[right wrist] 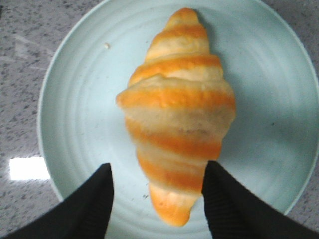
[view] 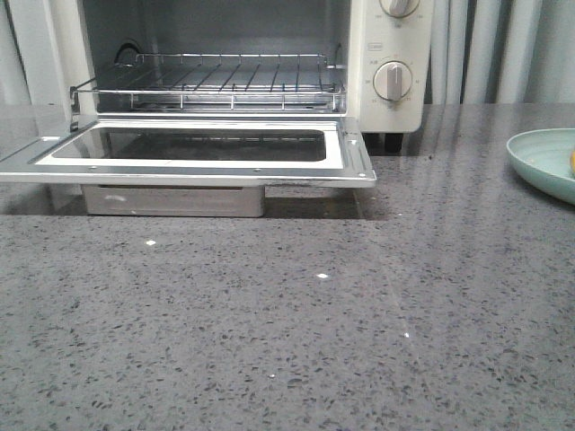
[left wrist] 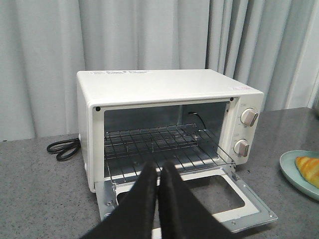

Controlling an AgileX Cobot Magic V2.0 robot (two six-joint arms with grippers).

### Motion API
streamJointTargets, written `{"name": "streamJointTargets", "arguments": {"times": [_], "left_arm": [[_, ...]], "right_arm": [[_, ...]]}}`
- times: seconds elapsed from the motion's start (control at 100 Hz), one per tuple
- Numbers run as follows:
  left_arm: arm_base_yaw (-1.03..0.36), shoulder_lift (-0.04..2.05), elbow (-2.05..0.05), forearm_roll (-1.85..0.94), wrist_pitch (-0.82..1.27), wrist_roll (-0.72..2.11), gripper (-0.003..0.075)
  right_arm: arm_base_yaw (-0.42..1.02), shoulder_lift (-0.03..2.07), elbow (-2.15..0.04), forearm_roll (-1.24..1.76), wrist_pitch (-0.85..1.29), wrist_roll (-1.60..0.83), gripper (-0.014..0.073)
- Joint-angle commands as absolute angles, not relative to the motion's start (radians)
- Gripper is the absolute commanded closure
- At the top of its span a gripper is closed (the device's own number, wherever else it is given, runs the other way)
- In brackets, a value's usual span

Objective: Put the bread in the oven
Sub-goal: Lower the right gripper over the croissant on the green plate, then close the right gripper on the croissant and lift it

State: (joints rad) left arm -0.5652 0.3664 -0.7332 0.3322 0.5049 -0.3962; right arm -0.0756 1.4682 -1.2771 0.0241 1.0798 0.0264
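Right wrist view: the bread point(right wrist: 177, 117) is seen lying on a pale green plate point(right wrist: 75, 99), which rests on the grey speckled countertop point(right wrist: 20, 45). The right gripper point(right wrist: 157, 181) is positioned directly over the plate with its jaws spread apart; one black finger is seen on each side of the roll's narrower end. Whether the fingers point(right wrist: 94, 199) touch the bread cannot be told, though no clamping is evident. A small crumb point(right wrist: 106, 46) is noted on the plate.

In the left wrist view, the left gripper point(left wrist: 158, 172) is seen with its two black fingers pressed together, nothing held between them. It is aimed toward the oven point(left wrist: 164, 99), whose drop-down door point(left wrist: 239, 199) is lowered flat and whose wire rack point(left wrist: 164, 144) carries nothing. Two round knobs point(left wrist: 248, 117) are recorded on the oven's right panel, and a coiled black cable point(left wrist: 62, 148) lies on the counter beside its left wall. Grey curtains point(left wrist: 50, 50) hang behind.

In the front view, the open door and bare rack are confirmed, and only the plate's edge is visible at the far right, well apart from the oven. Neither arm appears there.
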Motion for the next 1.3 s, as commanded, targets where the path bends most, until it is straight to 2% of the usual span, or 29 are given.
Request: {"name": "streamJointTargets", "arguments": {"times": [0.0, 0.35, 0.72, 0.77, 0.84, 0.98, 1.14, 1.29], "left_arm": [[-0.57, 0.374, -0.766, 0.342, 0.439, -0.397, 0.0742], [-0.57, 0.374, -0.766, 0.342, 0.439, -0.397, 0.0742], [-0.57, 0.374, -0.766, 0.342, 0.443, -0.397, 0.0742], [-0.57, 0.374, -0.766, 0.345, 0.454, -0.397, 0.0742], [-0.57, 0.374, -0.766, 0.363, 0.48, -0.397, 0.0742], [-0.57, 0.365, -0.766, 0.367, 0.509, -0.397, 0.0742], [-0.57, 0.31, -0.783, 0.369, 0.523, -0.397, 0.0742], [-0.57, 0.256, -0.837, 0.412, 0.626, -0.397, 0.0742]], "right_arm": [[-0.076, 1.457, -1.313, 0.0, 1.03, 0.014, 0.0232], [-0.076, 1.521, -1.313, -0.025, 0.936, 0.014, 0.0232], [-0.076, 1.577, -1.313, -0.027, 0.936, 0.014, 0.0236], [-0.076, 1.577, -1.313, -0.027, 0.936, 0.014, 0.0262], [-0.076, 1.577, -1.313, -0.027, 0.942, 0.014, 0.0356], [-0.076, 1.577, -1.313, -0.027, 0.965, 0.014, 0.0666], [-0.076, 1.573, -1.315, -0.027, 0.987, 0.014, 0.0661], [-0.059, 1.547, -1.315, -0.027, 0.996, 0.014, 0.0661]]}}
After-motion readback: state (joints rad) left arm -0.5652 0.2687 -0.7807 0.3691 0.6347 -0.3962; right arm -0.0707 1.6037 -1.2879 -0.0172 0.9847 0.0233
